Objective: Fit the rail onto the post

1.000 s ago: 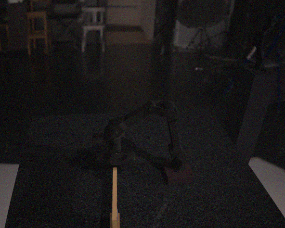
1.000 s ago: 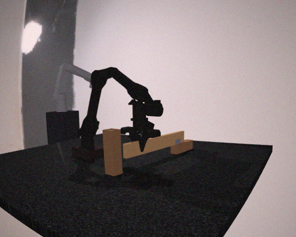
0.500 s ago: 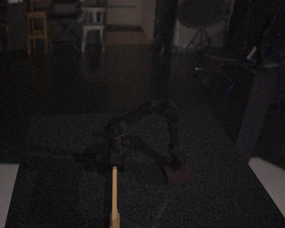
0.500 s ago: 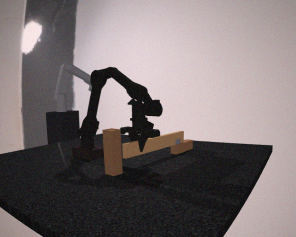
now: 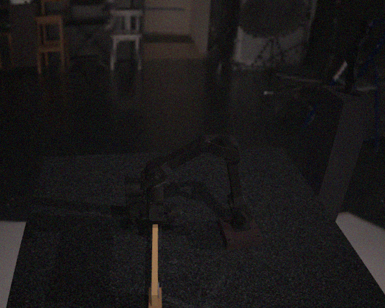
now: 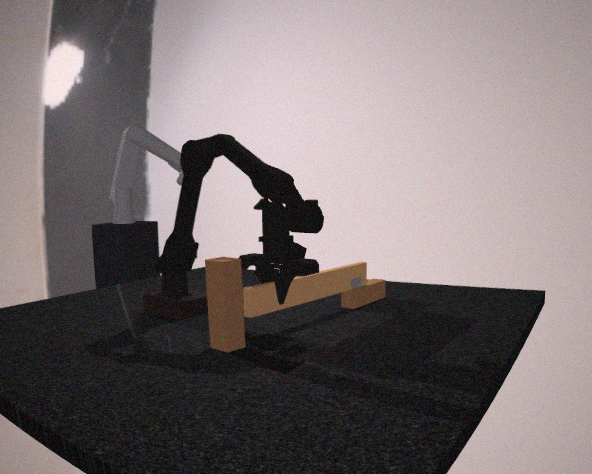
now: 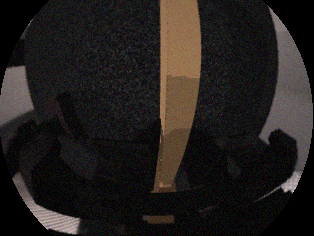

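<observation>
The long rail is held clear of the table along its length and looks about level in the exterior view. Its far end sits at the pale bracket on the low footboard block. My gripper points down and is shut on the rail near its post end. The upright post stands at that end and overlaps it in the exterior view. The pegs, the holes and any gap between rail and post are hidden.
The arm's dark red base stands on the dark table to one side of the rail. Black arm links arch above the rail and post. The top view is very dark around the gripper.
</observation>
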`<move>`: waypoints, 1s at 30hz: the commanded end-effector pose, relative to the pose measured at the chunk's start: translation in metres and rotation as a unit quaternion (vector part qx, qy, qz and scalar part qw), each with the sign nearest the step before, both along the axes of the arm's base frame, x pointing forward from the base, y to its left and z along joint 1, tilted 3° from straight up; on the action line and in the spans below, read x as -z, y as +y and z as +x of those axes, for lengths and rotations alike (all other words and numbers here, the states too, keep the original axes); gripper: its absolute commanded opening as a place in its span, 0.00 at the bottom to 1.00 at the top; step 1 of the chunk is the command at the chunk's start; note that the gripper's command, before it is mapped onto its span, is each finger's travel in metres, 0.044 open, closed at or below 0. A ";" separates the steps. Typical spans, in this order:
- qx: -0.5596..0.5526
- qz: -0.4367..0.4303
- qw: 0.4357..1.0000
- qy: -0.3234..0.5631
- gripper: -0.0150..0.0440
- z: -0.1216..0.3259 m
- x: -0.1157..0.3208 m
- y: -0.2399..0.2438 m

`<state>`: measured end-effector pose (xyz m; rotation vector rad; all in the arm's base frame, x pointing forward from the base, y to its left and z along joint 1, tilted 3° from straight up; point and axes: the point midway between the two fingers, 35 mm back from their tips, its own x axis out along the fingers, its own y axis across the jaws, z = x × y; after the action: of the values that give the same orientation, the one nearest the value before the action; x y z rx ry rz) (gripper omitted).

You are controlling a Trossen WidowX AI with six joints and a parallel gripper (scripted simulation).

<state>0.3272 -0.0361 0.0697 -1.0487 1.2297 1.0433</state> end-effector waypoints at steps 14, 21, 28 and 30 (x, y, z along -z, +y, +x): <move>-0.002 -0.002 1.000 -0.002 0.25 0.000 0.001 -0.006; -0.002 -0.002 1.000 -0.002 0.25 -0.001 0.000 -0.008; -0.002 -0.002 1.000 -0.002 0.25 -0.001 -0.001 -0.010; -0.002 -0.002 1.000 -0.002 0.25 -0.001 -0.001 -0.011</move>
<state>0.3258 -0.0453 0.0688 -1.0506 1.2293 1.0431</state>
